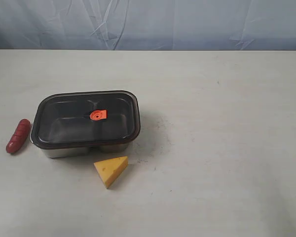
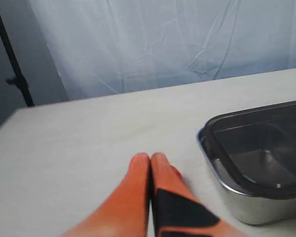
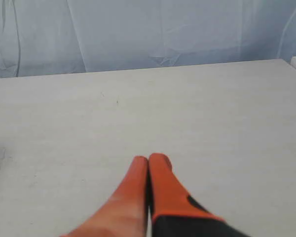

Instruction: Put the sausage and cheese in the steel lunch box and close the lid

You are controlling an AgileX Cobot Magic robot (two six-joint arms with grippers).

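The dark translucent rounded-rectangle lid (image 1: 86, 118) with its orange centre valve tab (image 1: 98, 115) sat seated on the shiny rectangular stainless-steel lunch box (image 1: 79, 149), left of centre in the exterior view, on the pale table (image 1: 227, 123). The small red-brown ridged sausage (image 1: 18, 136) lay just beside the box's left end, apart from it. The yellow-orange wedge of cheese (image 1: 111, 170) with holes lay just below the box's lower right corner in the frame, not touching. Nothing was loaded yet. Neither arm showed in the exterior view. The left gripper (image 2: 151, 159) had its orange fingers pressed together with nothing between them, hovering over bare table near one end of the box. The right gripper (image 3: 148, 160) was likewise pressed together and empty, over open table with none of the task's things in its view. Judged step in hand: take the lid off, since both foods are blocked while it covers the compartments. To do it well, the jaws would need to be spread before approach, then brought to the lid's rim at one edge rather than the valve tab. A steel box on a smooth table will probably slide or lift with the seal, so the other gripper might steady it. The lid should go on clear table at right, away from the cheese.
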